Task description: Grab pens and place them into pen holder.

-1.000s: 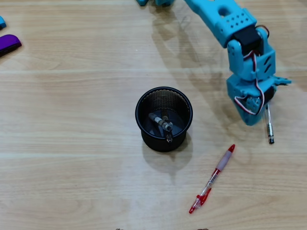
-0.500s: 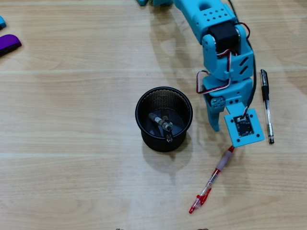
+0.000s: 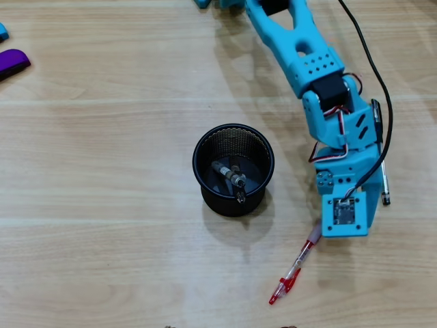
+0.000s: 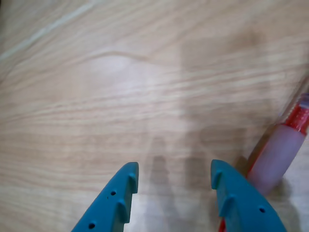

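Observation:
The black mesh pen holder (image 3: 202, 179) stands mid-table in the overhead view, with clear-barrelled pens (image 3: 231, 179) lying inside it. A red pen (image 3: 295, 268) lies slanted below and to the right of it, its upper end hidden under my blue wrist (image 3: 345, 205). A clear pen (image 3: 384, 183) lies along the arm's right side, partly covered by it. In the wrist view my gripper (image 4: 171, 176) is open just above the wood, with nothing between its fingers. The red pen's pinkish barrel (image 4: 277, 159) lies just outside the right finger (image 4: 231, 193).
A purple object (image 3: 12, 61) and a small blue piece (image 3: 2, 31) sit at the far left edge of the overhead view. The arm's black cable (image 3: 382, 89) loops over the right side of the wooden table (image 3: 102, 205).
The arm swung left off the clear pen, then moved down the overhead view. Its wrist now covers the red pen's upper end.

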Robot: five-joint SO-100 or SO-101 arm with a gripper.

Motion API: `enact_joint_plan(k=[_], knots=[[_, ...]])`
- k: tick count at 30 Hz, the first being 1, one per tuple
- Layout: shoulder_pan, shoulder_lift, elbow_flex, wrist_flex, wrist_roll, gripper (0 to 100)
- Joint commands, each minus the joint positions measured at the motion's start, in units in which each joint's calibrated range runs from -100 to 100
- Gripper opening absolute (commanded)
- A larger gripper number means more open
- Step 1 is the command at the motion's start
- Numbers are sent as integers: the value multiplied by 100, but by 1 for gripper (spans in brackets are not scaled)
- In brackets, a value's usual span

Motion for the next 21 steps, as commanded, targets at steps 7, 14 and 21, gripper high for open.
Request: enact_joint_plan(k=[7,14,21], knots=[[631,-131,-504,-330,272,17],[728,-105,-150,-322,313,17],[599,-131,520,-339,334,17]])
